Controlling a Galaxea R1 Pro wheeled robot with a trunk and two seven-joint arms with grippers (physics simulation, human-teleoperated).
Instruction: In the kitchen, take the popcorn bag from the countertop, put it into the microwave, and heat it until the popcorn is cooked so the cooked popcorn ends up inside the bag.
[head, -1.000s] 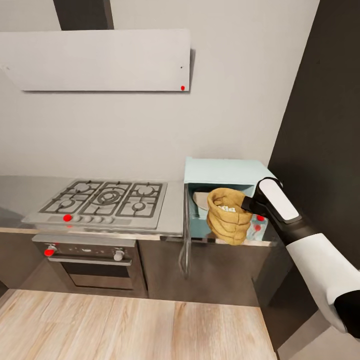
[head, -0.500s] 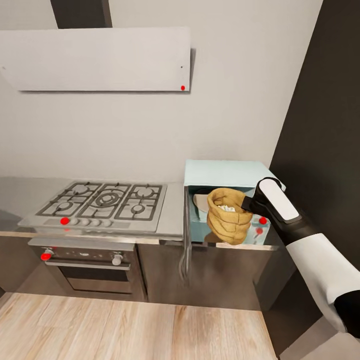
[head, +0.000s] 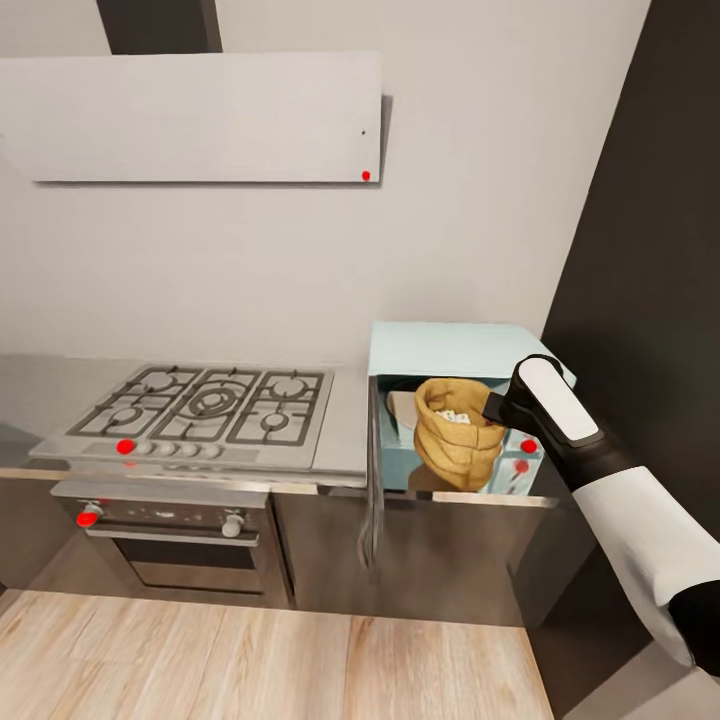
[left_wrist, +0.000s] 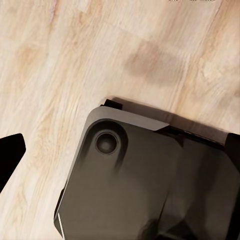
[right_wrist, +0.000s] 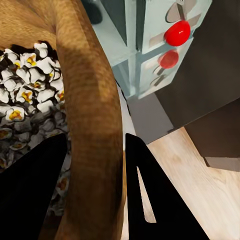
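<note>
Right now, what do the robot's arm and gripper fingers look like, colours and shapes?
The right arm is a smooth white shell with black joint bands and a white-capped black wrist. The right gripper has flat, matte black, tapering fingers, one with a narrow slot. The left gripper's black fingertip shows at a frame edge.

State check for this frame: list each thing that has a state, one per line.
microwave: door swung open.
popcorn bag: upright at the microwave's opening, mouth open, rim pinched by the right gripper.
popcorn: puffed white kernels inside the bag.
right gripper: shut on the bag's rim.
oven: door closed.
</note>
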